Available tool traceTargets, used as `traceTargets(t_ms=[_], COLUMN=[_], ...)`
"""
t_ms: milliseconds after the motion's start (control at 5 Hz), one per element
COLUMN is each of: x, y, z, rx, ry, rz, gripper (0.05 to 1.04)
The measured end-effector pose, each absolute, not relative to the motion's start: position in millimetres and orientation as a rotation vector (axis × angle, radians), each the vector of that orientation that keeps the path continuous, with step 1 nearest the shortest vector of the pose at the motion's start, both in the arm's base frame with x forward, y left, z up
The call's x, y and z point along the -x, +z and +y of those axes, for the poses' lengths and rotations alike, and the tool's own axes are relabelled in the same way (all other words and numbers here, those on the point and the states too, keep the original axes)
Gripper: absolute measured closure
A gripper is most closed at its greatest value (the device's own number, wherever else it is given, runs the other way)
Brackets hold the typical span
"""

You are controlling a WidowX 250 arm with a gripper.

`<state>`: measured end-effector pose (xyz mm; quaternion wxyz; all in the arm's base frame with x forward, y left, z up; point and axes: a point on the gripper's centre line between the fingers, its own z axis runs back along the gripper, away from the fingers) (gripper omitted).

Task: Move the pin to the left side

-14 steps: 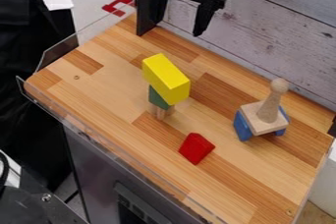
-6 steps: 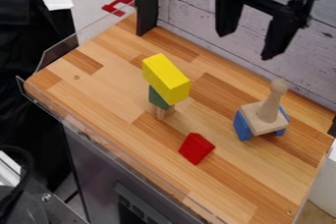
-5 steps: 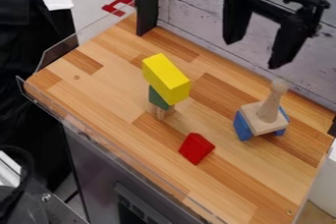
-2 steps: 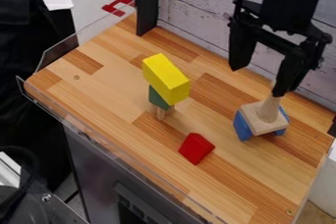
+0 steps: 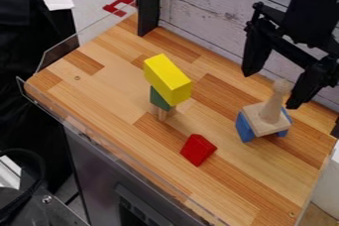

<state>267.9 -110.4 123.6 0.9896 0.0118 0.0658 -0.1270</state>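
Lining up on the pin (image 5: 271, 111) seems to be the step in hand, with the grasp not yet made. The gripper (image 5: 270, 90) is held above the right part of the wooden tabletop (image 5: 106, 101), its fingers spread wide and nothing gripped between them. The pin is stood upright, its square plate borne on a blue support (image 5: 246, 127). In the camera view its round knob is framed between the fingertips, though whether the two are truly in line cannot be told.

What is called for next is a careful lowering, then a closing on the slim neck — and a straight lift, so that the blue support is not dragged along. On the way left, clearance should be kept from the yellow block (image 5: 167, 79), which is perched on a green block (image 5: 160, 99) and could be toppled.
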Motion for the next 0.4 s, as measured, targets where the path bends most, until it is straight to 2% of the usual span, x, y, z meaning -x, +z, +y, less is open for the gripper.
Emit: traceTargets(t_ms=[200, 400], x=[-270.5, -279.0], y=[116.4, 119.6], z=[-112.5, -111.3], rx=[-0.020, -0.002], ry=[-0.251, -0.233], rz=[0.155, 0.133], gripper=[0.085, 0.085])
